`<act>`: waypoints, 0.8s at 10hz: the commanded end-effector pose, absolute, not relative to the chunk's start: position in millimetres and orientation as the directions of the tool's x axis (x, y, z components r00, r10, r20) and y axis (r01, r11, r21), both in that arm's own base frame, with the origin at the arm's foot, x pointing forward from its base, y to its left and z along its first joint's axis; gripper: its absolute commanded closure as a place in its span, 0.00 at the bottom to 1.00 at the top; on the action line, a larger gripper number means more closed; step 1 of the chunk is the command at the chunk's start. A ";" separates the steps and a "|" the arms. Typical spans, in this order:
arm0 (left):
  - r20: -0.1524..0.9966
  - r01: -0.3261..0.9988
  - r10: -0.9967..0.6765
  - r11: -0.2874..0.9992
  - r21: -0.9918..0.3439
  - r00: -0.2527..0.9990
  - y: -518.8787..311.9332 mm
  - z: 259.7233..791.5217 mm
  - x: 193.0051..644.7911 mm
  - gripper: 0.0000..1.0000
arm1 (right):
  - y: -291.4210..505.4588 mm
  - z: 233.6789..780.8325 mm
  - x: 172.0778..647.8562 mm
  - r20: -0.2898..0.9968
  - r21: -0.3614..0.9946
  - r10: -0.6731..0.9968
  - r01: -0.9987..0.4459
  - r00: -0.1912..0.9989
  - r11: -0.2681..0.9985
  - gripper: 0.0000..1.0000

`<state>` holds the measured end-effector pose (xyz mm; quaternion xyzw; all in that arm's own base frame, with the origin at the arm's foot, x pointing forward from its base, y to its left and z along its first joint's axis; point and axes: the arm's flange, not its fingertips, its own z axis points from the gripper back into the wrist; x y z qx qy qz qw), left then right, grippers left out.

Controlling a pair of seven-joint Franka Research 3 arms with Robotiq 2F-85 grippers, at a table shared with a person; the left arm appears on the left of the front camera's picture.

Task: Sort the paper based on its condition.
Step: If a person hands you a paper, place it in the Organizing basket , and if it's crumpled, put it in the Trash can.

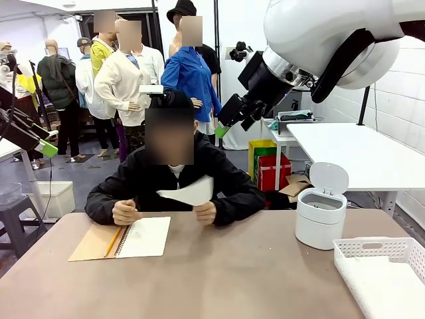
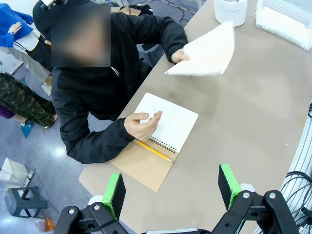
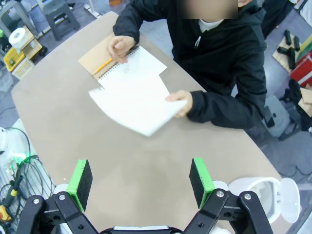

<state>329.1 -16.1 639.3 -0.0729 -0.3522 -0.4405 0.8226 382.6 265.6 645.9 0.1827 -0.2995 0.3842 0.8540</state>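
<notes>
Brown table: bare in the middle, with the person at its far side
Person: in a black jacket; one hand holds up the paper, the other is over the notebook
Right arm: raised high over the table's right side. It is likely the one to take the sheet, since basket and bin are on its side. To do this well, it should come in level with the sheet and pinch a free edge away from the hand. It should close gently to avoid creasing and pull only once the hand lets go
Basket: white, at the near right corner; probably where a smooth sheet goes
Bin: white, lid up, near the basket on its left; probably for crumpled paper
Notebook: open and flat in front of the person
Paper: a white sheet, smooth and unfolded, held by one edge above the table between notebook and bin, touching only the hand
Right gripper: fingers are spread wide with nothing between them; the sheet lies ahead near their centre line, well apart
Left gripper: pads are wide apart and empty; the sheet is far ahead, beyond the notebook
Pencil: yellow, on the notebook's cover beside the spiral
</notes>
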 end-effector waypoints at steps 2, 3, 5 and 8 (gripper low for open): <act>0.649 0.778 -0.669 0.600 0.186 0.362 -14.6 639.5 329.3 0.00 | 264.6 646.0 382.3 0.650 0.081 0.548 -0.765 0.527 0.639 0.00; 0.649 0.778 -0.669 0.600 0.186 0.362 -14.6 639.5 329.3 0.00 | 264.6 646.0 382.3 0.650 0.081 0.548 -0.765 0.527 0.639 0.00; 0.649 0.778 -0.669 0.600 0.186 0.362 -14.6 639.5 329.3 0.00 | 264.6 646.0 382.3 0.650 0.081 0.548 -0.765 0.527 0.639 0.00; 0.649 0.778 -0.669 0.600 0.186 0.362 -14.6 639.5 329.3 0.00 | 265.6 645.9 382.6 0.652 0.082 0.547 -0.766 0.525 0.638 0.00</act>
